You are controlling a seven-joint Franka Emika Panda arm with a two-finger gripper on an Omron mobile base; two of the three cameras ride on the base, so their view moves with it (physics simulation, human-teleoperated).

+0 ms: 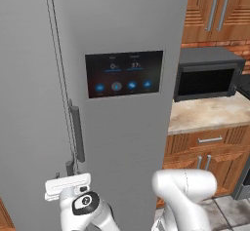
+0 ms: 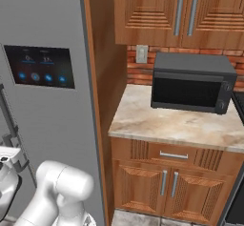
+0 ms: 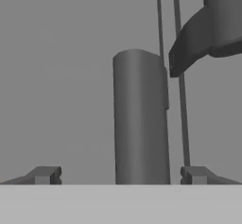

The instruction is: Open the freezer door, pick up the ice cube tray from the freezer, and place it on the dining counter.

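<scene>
Nearest the hand camera I see the two dark fingertips (image 3: 47, 175) of the gripper (image 3: 120, 176), standing at 8 and 4 o'clock of that view, spread wide and released, holding nothing. Between them, slightly toward the 4 o'clock tip, rises a vertical grey bar handle (image 3: 141, 124) with a rounded top end. I cannot tell whether either tip touches it; both appear apart from it. At 1 o'clock of the hand view a second dark handle end (image 3: 208, 24) projects from the neighbouring door, just across the thin vertical door seam (image 3: 160, 29).

In the left base view the gripper (image 1: 68, 183) sits at 7 o'clock, level with the lower stub of handle (image 1: 69, 167) on the freezer door (image 1: 29, 103). That door is the plain grey panel on the left half of the view, and it is shut, flush with the adjoining grey door that carries the black touchscreen (image 1: 124, 73). The longer handle (image 1: 76, 133) of the touchscreen door stands just right of the seam.

At 2 o'clock in the left base view a black microwave (image 1: 207, 76) rests on a marbled counter (image 1: 205, 115) above wood cabinets (image 1: 210, 152). The right base view shows the same microwave (image 2: 193, 83) at 2 o'clock.
</scene>
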